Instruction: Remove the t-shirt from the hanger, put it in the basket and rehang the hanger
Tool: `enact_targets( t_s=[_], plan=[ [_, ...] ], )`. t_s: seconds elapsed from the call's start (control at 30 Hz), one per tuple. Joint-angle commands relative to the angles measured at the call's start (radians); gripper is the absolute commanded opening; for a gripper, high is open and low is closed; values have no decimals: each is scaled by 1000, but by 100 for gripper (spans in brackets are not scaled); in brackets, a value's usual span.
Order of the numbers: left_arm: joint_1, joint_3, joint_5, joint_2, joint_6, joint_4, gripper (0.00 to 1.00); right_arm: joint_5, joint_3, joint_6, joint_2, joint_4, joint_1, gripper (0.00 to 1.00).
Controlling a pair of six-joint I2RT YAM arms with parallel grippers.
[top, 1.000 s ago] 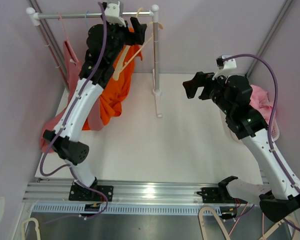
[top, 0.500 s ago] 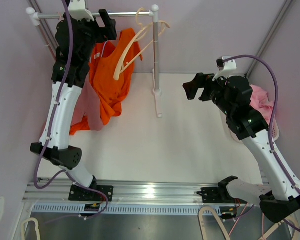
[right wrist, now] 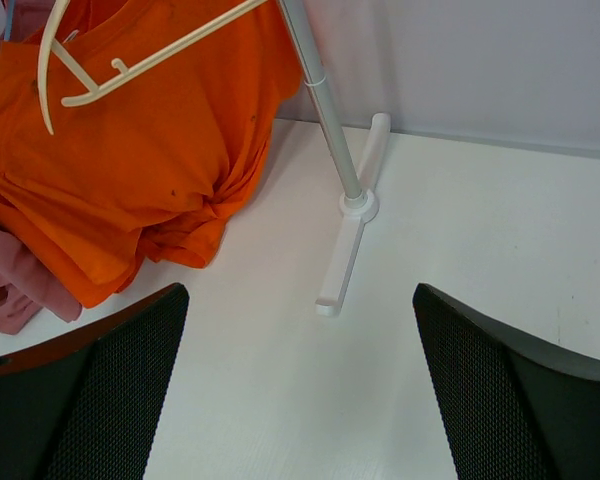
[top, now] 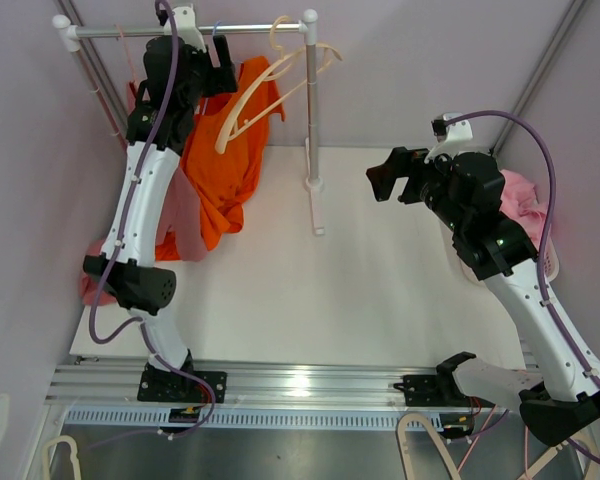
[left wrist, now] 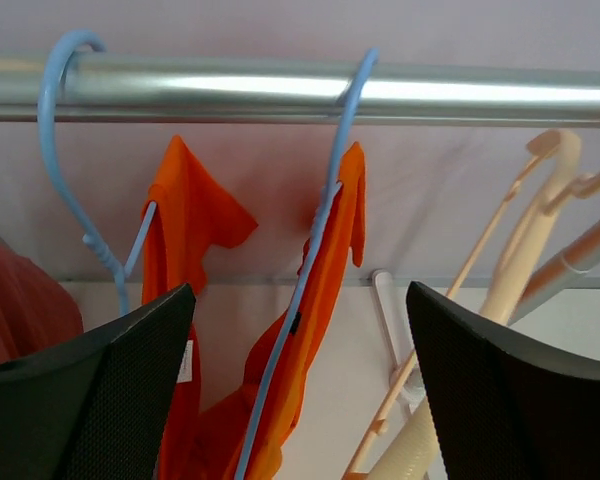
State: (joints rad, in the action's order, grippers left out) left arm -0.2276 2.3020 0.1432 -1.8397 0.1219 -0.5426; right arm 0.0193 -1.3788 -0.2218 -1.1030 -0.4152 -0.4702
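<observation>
The orange t-shirt [top: 230, 175] hangs from a blue hanger [top: 216, 32] on the metal rail [top: 110, 31] at the back left. In the left wrist view the blue hanger [left wrist: 325, 230] hooks over the rail [left wrist: 230, 88] and runs down inside the orange t-shirt [left wrist: 330, 300]. My left gripper [top: 220, 68] is open and empty just below the rail, its jaws either side of the hanger [left wrist: 298, 300] without touching it. My right gripper [top: 383, 176] is open and empty above the table [right wrist: 300, 300], well right of the shirt [right wrist: 130, 150].
Cream hangers [top: 270, 85] hang beside the shirt near the rack's upright pole [top: 311, 110], whose foot [right wrist: 345, 260] lies on the table. A second blue hook [left wrist: 65, 150] sits left on the rail. Pink garments hang at the left [top: 185, 225] and lie at the right [top: 525, 195].
My left arm swung from in front of the shirt to its left side, uncovering it. The left gripper moved left along the rail and now faces the blue hanger. The right arm stayed still.
</observation>
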Motion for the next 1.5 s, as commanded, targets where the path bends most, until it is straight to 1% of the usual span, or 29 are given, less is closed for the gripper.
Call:
enact_targets(
  t_s=[0.0,0.1,0.2,0.23,0.3,0.33,0.57,0.6,0.67,0.73,0.77,0.8,0.83,0.87,0.9,0.93,1.03,1.2,1.33,1.37,1.47],
  plan=[
    [31,47,33,-12,-1,-28,90,11,-28,21,11,4,-5,100],
    [50,45,10,-26,13,-19,86,2,-31,16,5,6,-5,99],
    [62,43,-31,-41,25,0,78,1,-37,15,8,4,-7,99],
    [63,45,-33,-46,31,4,71,4,-39,15,9,3,-7,99],
    [68,47,-45,-59,38,12,68,13,-37,18,14,-2,-7,99],
    [70,54,-56,-62,44,12,61,16,-37,21,15,-4,-7,99],
    [74,60,-136,-89,81,33,57,30,-32,27,19,-19,-5,99],
    [74,57,-187,-92,84,39,56,31,-31,29,19,-19,-5,99],
    [74,60,-201,-96,91,52,56,33,-29,27,18,-20,-5,99],
    [74,59,-211,-104,101,58,51,28,-25,22,22,-17,-5,99],
    [74,59,-217,-105,101,73,48,25,-20,19,23,-10,-5,100],
    [74,60,-223,-108,101,82,38,19,-17,13,26,-7,-5,100],
    [74,57,-235,-116,98,92,32,18,-14,12,28,-4,-5,100],
    [76,57,-240,-119,96,108,23,11,-11,9,28,1,-5,99],
    [74,59,-244,-121,93,115,4,10,-9,7,29,0,-5,99],
    [74,60,-251,-122,90,119,1,8,-8,6,29,0,-7,99],
    [70,51,-252,-115,73,141,1,-5,0,-1,35,3,-7,100],
    [56,11,-202,-38,44,213,1,-7,4,-7,37,12,-7,99],
    [42,11,-165,5,38,210,1,-12,-3,-7,40,6,-7,99],
    [40,4,-156,16,35,214,1,-36,-5,-8,42,3,-7,99],
    [40,-62,-168,71,47,271,1,-28,-17,-10,52,-17,-8,99]
  ],
)
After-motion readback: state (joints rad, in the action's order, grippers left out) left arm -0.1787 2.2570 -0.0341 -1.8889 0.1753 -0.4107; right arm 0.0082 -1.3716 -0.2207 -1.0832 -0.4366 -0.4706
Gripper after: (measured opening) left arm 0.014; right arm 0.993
